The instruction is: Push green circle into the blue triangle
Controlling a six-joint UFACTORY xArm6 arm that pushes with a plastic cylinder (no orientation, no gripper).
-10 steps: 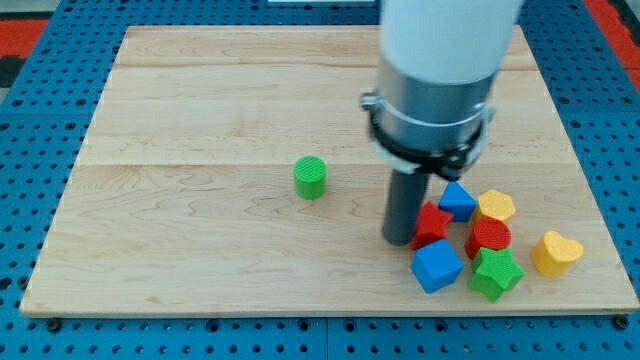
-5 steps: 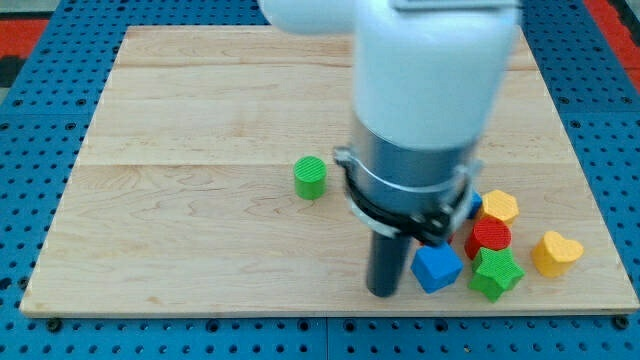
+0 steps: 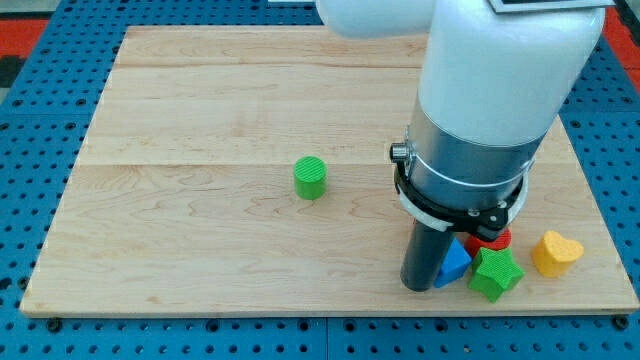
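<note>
My tip [image 3: 420, 286] rests on the table [image 3: 180, 250] near the view's bottom, touching the blue block [image 3: 455, 264] just to its right; that block's shape is partly hidden by the arm. There is no hand on this rod, so nothing is gripped. The green circle [image 3: 311, 178] stands well apart, up and to the left of my tip; a green star [image 3: 497, 274], a red block [image 3: 492, 240] and a yellow heart [image 3: 555, 252] lie to its right.

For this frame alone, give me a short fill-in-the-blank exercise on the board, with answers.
1. The green circle lies to the view's ____ of my tip.
2. The star is coloured ____.
3. The yellow block is shaped like a ____.

Answers: left; green; heart
</note>
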